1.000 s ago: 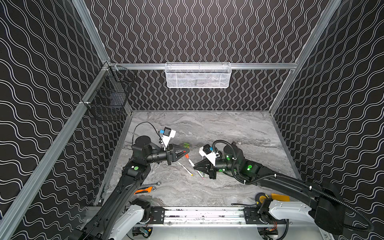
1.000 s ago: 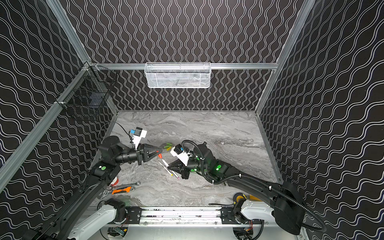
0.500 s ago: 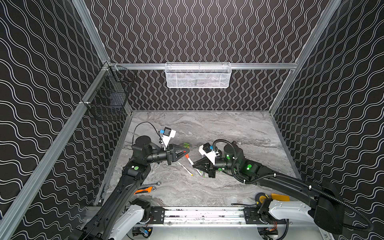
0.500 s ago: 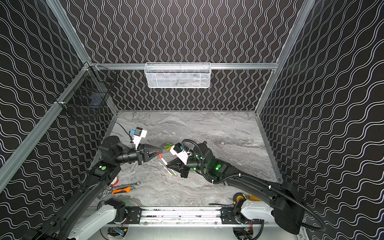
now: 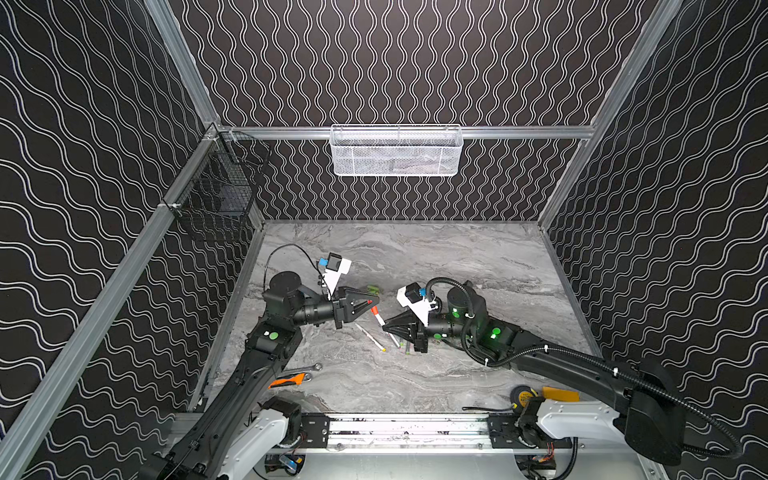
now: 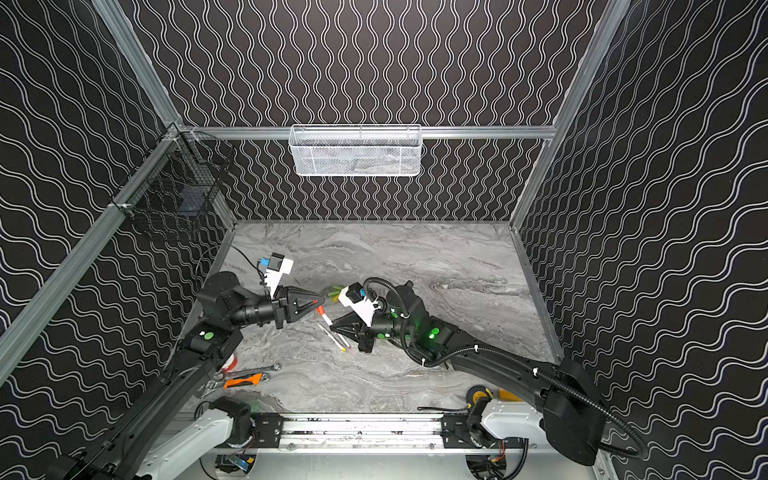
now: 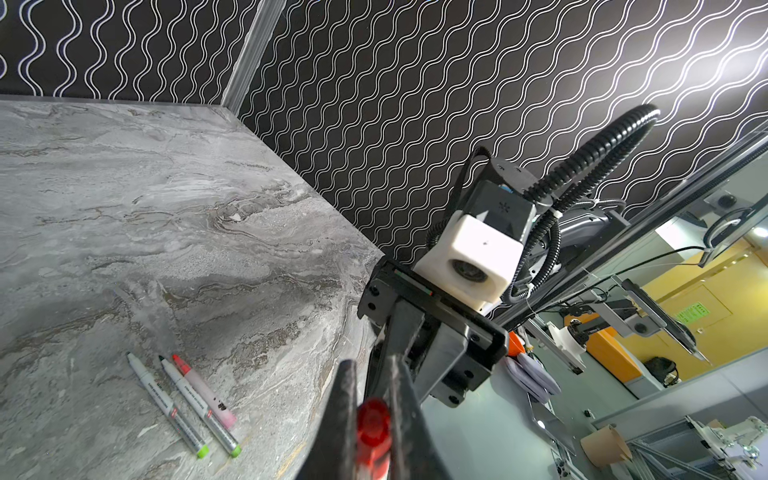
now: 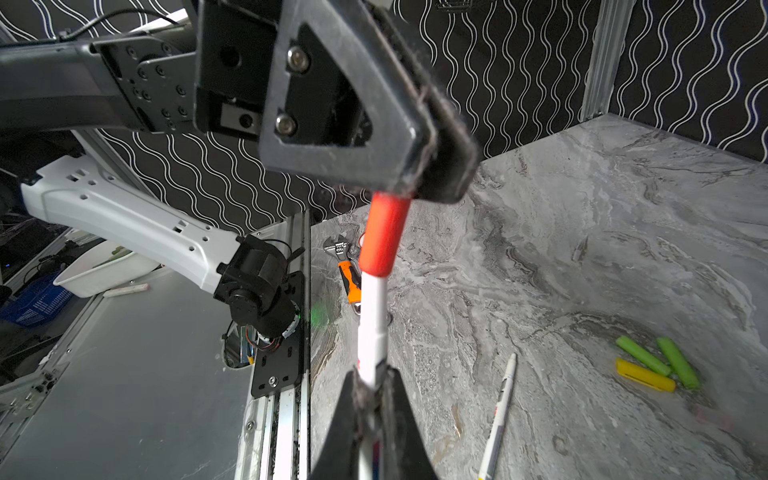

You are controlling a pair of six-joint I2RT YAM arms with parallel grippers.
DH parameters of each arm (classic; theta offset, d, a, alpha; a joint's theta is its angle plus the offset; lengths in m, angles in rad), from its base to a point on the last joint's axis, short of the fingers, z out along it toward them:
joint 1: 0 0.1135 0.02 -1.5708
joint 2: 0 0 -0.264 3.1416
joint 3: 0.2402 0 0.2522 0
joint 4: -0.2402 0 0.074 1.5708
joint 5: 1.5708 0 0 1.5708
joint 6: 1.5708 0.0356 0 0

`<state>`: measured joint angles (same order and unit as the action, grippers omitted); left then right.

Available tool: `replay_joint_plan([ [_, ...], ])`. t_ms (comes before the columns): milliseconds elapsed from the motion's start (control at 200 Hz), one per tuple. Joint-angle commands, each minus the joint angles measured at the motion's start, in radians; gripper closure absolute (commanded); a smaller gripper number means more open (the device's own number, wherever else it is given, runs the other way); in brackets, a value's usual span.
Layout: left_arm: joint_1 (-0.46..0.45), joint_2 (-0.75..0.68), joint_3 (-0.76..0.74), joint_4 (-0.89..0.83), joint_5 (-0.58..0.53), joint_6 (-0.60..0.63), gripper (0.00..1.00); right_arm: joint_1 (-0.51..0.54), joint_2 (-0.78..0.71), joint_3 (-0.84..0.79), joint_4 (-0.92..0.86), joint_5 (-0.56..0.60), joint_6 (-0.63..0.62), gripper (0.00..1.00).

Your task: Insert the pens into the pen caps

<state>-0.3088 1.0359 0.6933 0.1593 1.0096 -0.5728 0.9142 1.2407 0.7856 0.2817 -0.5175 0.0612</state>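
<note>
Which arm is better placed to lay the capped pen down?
Right, probably: the right pincer clamps the long white marker pen; the left pincer pinches only the short red plastic cap.

Black arms [image 5: 249, 374] and claws [image 5: 376, 300], white bases [image 5: 577, 419], ribbed cable [image 7: 598, 141].

Grey marble table [image 5: 457, 266], loose pens [image 7: 166, 405], caps [image 8: 643, 356], wrench [image 5: 307, 368], orange-handled tool [image 5: 286, 380]
</note>
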Motion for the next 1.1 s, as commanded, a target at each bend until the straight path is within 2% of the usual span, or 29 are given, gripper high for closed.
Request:
replay_joint_plan([
  [0, 0.0, 0.003, -0.005, 0.036, 0.02, -0.018, 1.0, 0.001, 0.002, 0.001, 0.123, 0.018, 0.016, 1.0],
  [255, 0.001, 0.006, 0.008, 0.03, 0.027, -0.017, 1.0, 0.001, 0.002, -0.008, 0.2, 0.083, 0.042, 1.0],
  [856, -0.026, -0.001, 0.027, 0.007, 0.005, -0.001, 1.0, 0.002, 0.046, 0.044, 0.327, 0.072, 0.129, 1.0],
  [976, -0.027, -0.002, 0.045, -0.041, -0.002, 0.039, 0.92, 0.001, 0.046, 0.066, 0.306, 0.085, 0.145, 1.0],
  [1096, -0.027, -0.003, 0.052, -0.049, -0.009, 0.051, 0.8, 0.001, 0.043, 0.081, 0.286, 0.082, 0.154, 1.0],
])
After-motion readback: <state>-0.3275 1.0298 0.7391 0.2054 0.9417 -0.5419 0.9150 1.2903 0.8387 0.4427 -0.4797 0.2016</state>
